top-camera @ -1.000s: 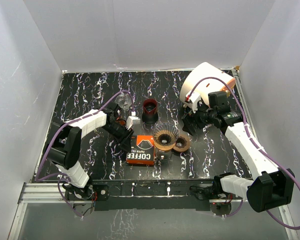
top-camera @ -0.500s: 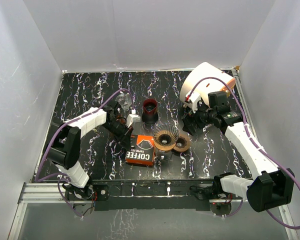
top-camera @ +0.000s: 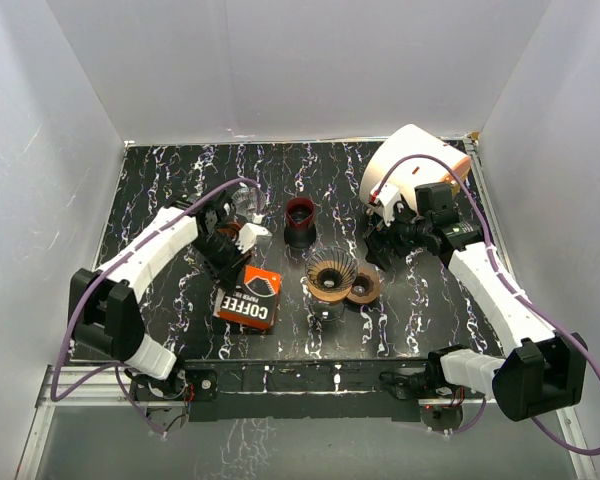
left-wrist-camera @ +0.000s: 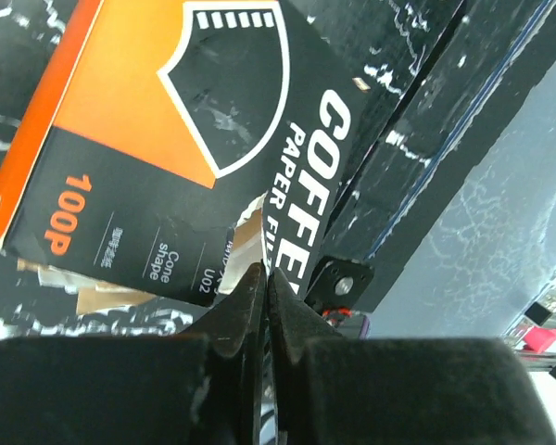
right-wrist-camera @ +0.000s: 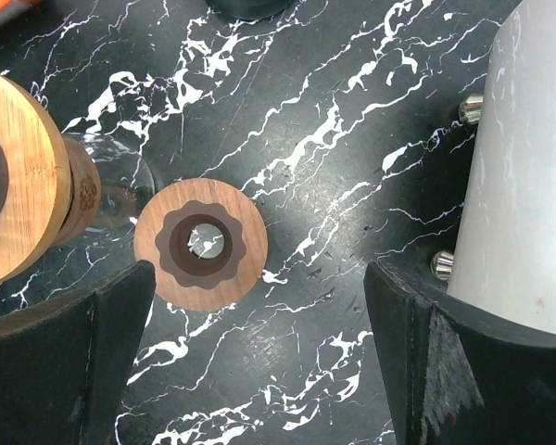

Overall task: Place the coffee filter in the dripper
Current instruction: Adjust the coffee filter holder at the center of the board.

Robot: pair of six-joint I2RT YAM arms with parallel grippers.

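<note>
The orange and black coffee filter box (top-camera: 248, 298) lies tilted left of the dripper (top-camera: 331, 273), a ribbed brown cone with a wooden collar on a glass carafe. My left gripper (top-camera: 230, 260) is at the box's upper left end. In the left wrist view its jaws (left-wrist-camera: 264, 271) are shut on a pale coffee filter (left-wrist-camera: 248, 232) edge sticking out of the box (left-wrist-camera: 167, 139). My right gripper (top-camera: 380, 245) hovers open right of the dripper. In its wrist view the right gripper (right-wrist-camera: 259, 315) has a wooden ring on the table between the fingers, and the dripper's collar (right-wrist-camera: 9, 176) shows at the left edge.
A wooden ring (top-camera: 363, 287) (right-wrist-camera: 200, 243) lies beside the dripper's right side. A dark red cup (top-camera: 300, 222) and a clear glass (top-camera: 246, 200) stand behind. A white cylinder (top-camera: 405, 165) (right-wrist-camera: 528, 167) stands at the back right, close to my right arm.
My left gripper has shut and swung left and back. The filter box has slid left with it and turned, away from the dripper. The right arm has not moved.
</note>
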